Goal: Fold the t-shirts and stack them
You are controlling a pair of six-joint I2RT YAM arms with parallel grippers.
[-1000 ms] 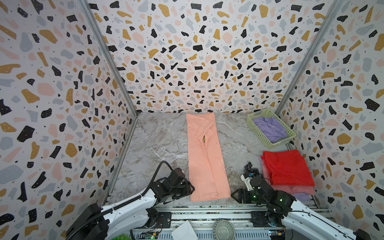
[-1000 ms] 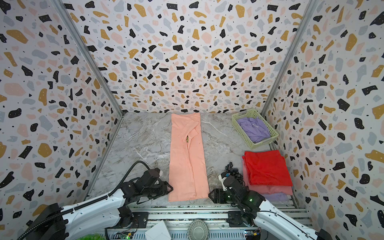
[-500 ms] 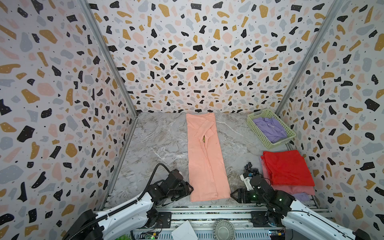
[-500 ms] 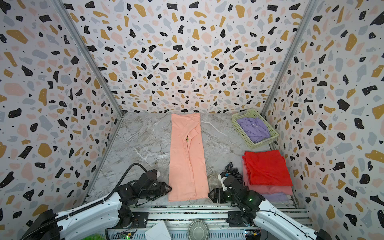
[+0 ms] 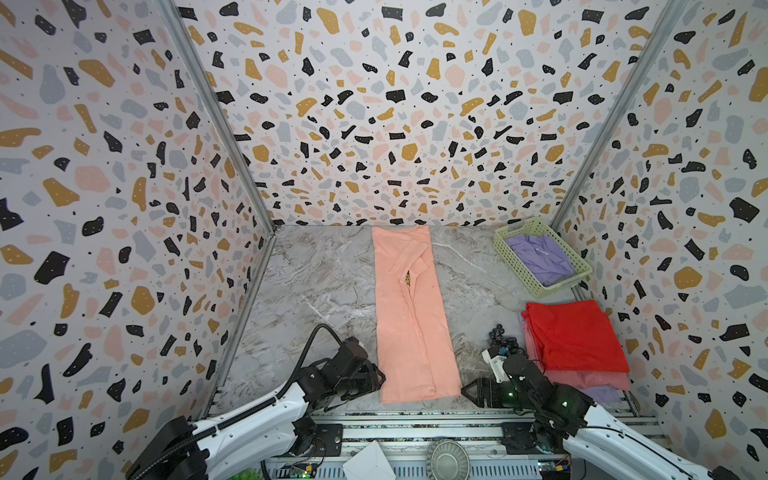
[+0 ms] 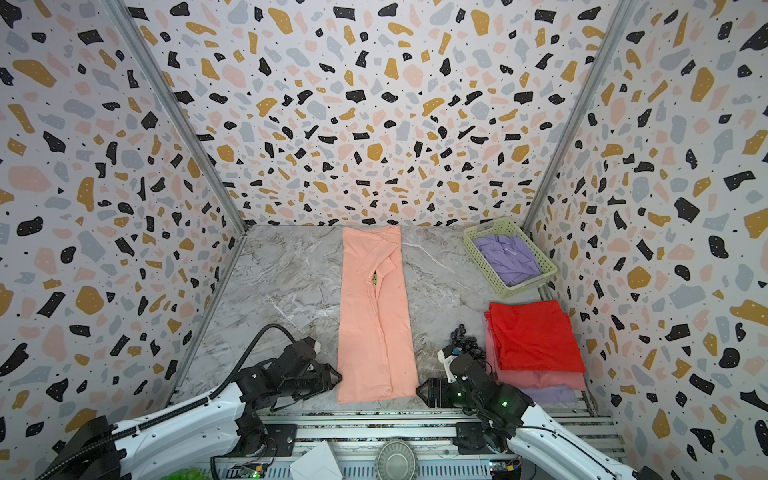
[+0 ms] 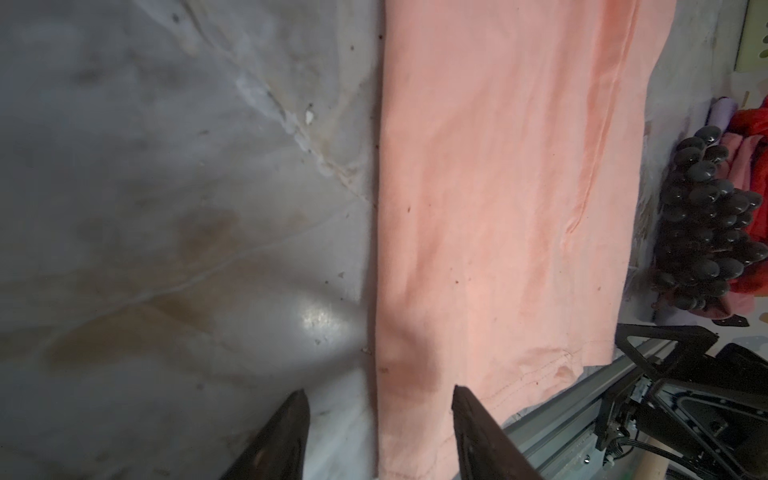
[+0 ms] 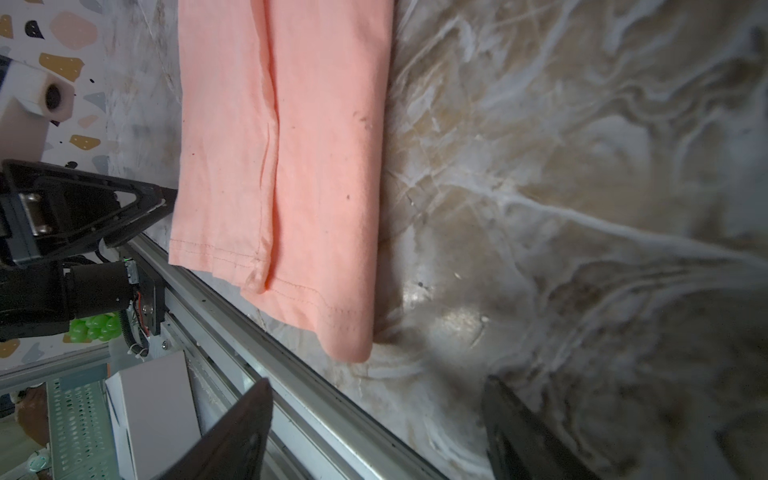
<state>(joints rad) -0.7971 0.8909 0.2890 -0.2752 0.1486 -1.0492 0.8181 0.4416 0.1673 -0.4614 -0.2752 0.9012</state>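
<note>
Both top views first: the peach t-shirt (image 5: 411,316) lies mid-table as a long narrow strip. Its long axis runs from the far wall straight toward the near rail, hem at the near end. The left gripper (image 5: 380,379) sits low at the near left corner of that hem and the right gripper (image 5: 464,390) at the near right corner, each pointing inward at the cloth. Off to the right a red t-shirt (image 5: 575,336) tops a folded stack, with grapes (image 5: 503,338) just left of it. A lavender t-shirt (image 5: 540,257) waits in the basket (image 5: 561,286) at the far right corner.

Left wrist view now: fingers (image 7: 291,432) moderately apart and empty, straddling the shirt's left long edge right by the hem — one over bare table (image 7: 166,208), one over peach cloth.

Right wrist view: fingers (image 8: 245,419) spread wide, nothing between them. The hem's right corner lies just ahead across a little bare marble, not yet between the jaws.

So the left arm looks nearer its corner, and the right has a short reach inward to go. My read is that the next move is a pinch at both near corners, carrying the hem toward the far end along that long axis — and the two should lift together or the strip will skew.
</note>
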